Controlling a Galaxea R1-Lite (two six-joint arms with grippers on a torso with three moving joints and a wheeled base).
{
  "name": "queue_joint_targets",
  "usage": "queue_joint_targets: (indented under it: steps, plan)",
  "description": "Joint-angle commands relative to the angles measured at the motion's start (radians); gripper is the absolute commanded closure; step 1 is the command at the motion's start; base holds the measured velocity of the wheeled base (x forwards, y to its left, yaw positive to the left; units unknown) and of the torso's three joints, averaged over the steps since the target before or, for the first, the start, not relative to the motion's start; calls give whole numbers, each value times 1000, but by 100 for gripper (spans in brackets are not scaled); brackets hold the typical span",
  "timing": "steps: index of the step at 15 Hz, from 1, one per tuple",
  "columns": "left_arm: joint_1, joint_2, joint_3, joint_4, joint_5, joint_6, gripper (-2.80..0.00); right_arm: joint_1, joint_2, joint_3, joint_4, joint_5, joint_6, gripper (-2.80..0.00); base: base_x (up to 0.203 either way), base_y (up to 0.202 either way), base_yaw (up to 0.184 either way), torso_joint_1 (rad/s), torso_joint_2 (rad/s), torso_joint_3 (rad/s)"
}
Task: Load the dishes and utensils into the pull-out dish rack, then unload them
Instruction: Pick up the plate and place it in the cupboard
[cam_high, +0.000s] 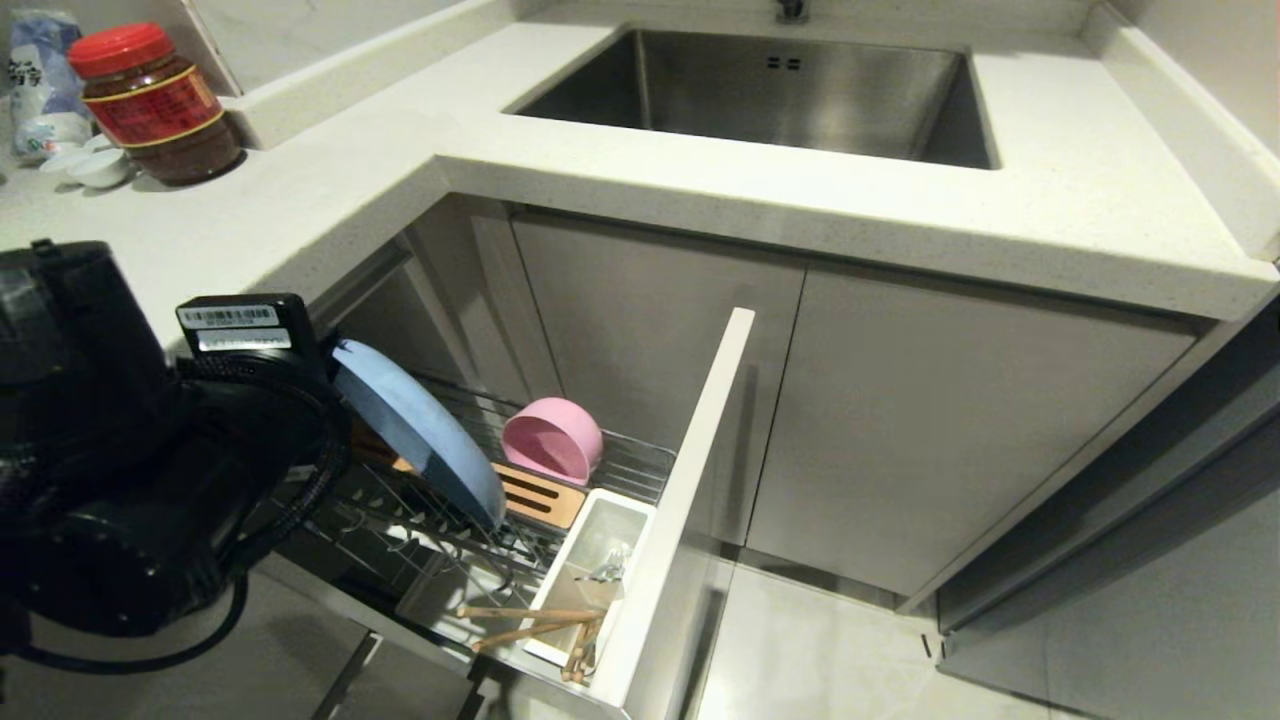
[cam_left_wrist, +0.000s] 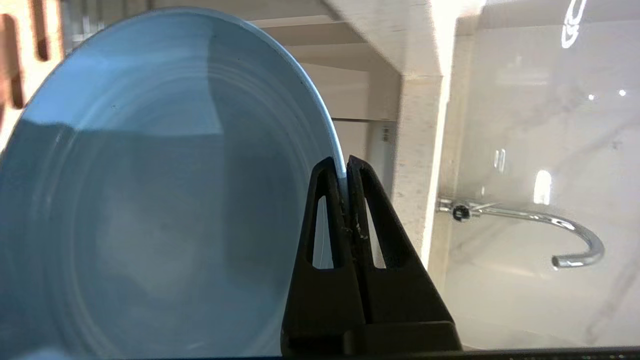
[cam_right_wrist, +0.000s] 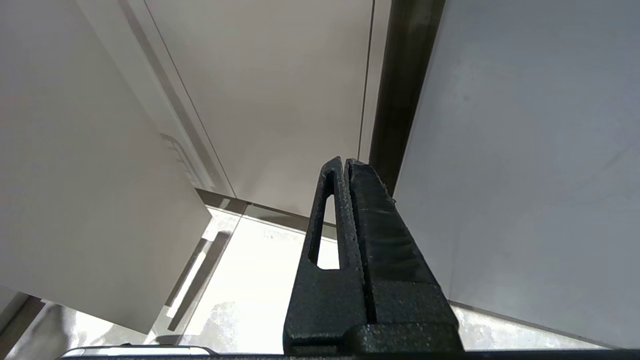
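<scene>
From my head, the blue plate (cam_high: 415, 425) is tilted on edge over the dish rack (cam_high: 480, 545), its lower edge down among the prongs. The pink bowl (cam_high: 552, 440) lies on its side at the rack's back, and the chopsticks (cam_high: 530, 625) lean out of the rack's white bin (cam_high: 585, 580).

At my left wrist, my left gripper (cam_left_wrist: 345, 167) is clamped on the plate's rim.

At my right wrist, my right gripper (cam_right_wrist: 345, 165) is pressed together on nothing, facing cabinet panels (cam_right_wrist: 280, 90).
</scene>
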Motion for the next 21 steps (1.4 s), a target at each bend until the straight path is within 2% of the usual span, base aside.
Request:
queue_joint_targets:
  steps: [1, 4, 9, 13, 21]
  plan:
    - [1, 28, 10, 2, 5, -47, 0, 0, -1, 26, -1, 0, 0, 0, 0, 0, 0, 0, 0, 0]
    - [2, 68, 18, 1, 10, -68, 0, 0, -1, 26, -1, 0, 0, 0, 0, 0, 0, 0, 0, 0]
    - [6, 127, 22, 2, 69, -79, 0, 0, -1, 26, -1, 0, 0, 0, 0, 0, 0, 0, 0, 0]
    - [24, 155, 33, 2, 62, -117, 0, 0, -1, 26, 0, 0, 0, 0, 0, 0, 0, 0, 0, 0]
    - [54, 210, 39, 5, 54, -121, 0, 0, -1, 26, -1, 0, 0, 0, 0, 0, 0, 0, 0, 0]
